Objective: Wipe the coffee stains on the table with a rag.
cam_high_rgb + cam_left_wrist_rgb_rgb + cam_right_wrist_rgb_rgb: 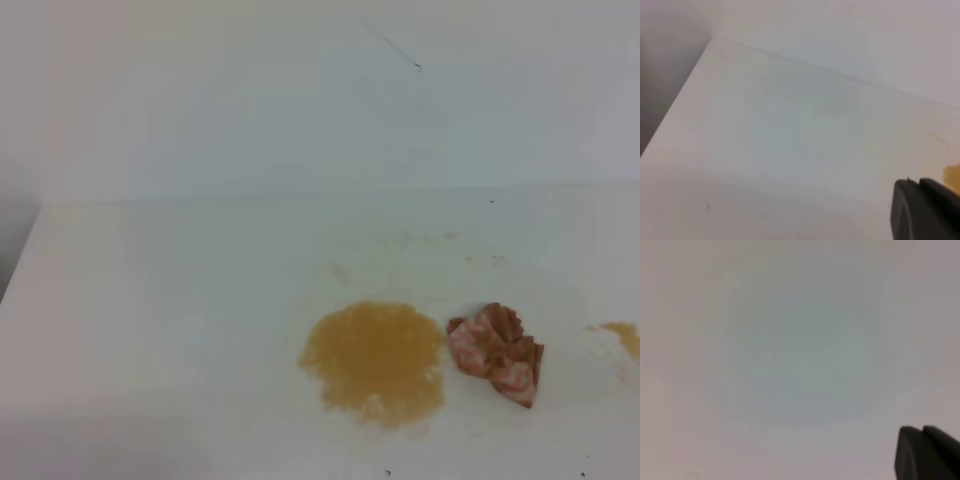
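A: The right gripper [927,452] shows only as a dark corner in its wrist view, pressed together on nothing. The left gripper [925,210] is a similar dark corner; I can't tell how it stands.

B: And the rag [497,353]?

A: Bunched on the surface [150,300], just right of the big blotch [375,360], untouched.

B: Risks?

A: A shallow pinch could slip off the folds, or dragging might smear coffee wider.

B: Counts?

A: One rag, two coffee stains: the blotch and a small spot [622,335] at the right edge.

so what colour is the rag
Pink-red and white patterned, with brownish tinges; the rag shows best in the exterior high view.
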